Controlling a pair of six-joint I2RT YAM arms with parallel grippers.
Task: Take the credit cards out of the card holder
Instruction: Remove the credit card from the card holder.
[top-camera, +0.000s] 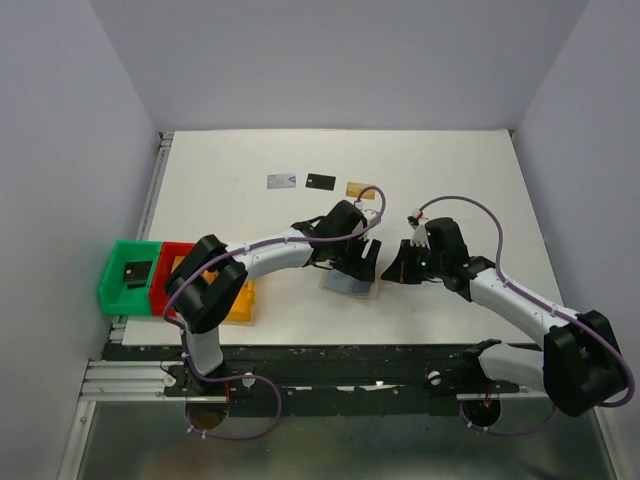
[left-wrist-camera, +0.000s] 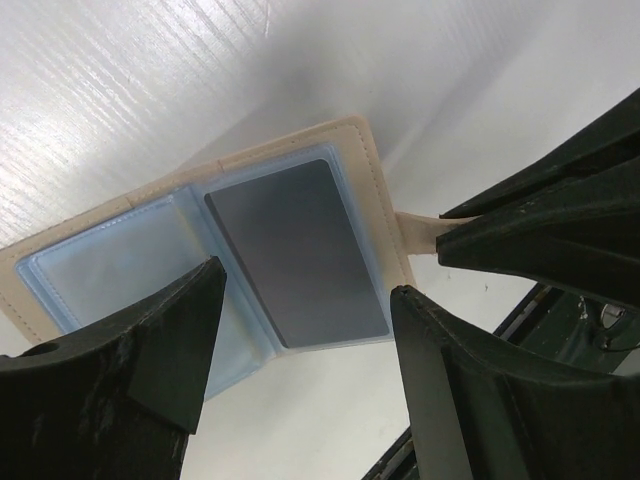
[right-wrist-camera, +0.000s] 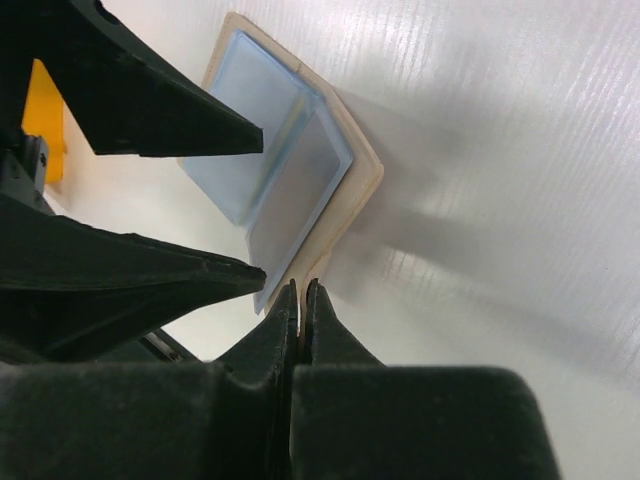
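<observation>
The card holder (top-camera: 350, 285) hangs open above the white table. In the left wrist view its tan border (left-wrist-camera: 366, 150) frames two light-blue panels, and a dark card (left-wrist-camera: 295, 250) sits in the right panel's pocket. My left gripper (top-camera: 362, 256) hovers just above the holder, open and empty (left-wrist-camera: 305, 375). My right gripper (top-camera: 393, 270) is shut on the holder's tan tab at its edge (right-wrist-camera: 302, 290). Its fingers also show in the left wrist view (left-wrist-camera: 560, 220). Three cards lie at the back of the table: silvery (top-camera: 281, 181), black (top-camera: 320, 181), gold (top-camera: 358, 188).
A green bin (top-camera: 112, 283) with a dark object inside, a red bin (top-camera: 180, 252) and a yellow bin (top-camera: 242, 305) stand in a row at the left near edge. Grey walls enclose the table on three sides.
</observation>
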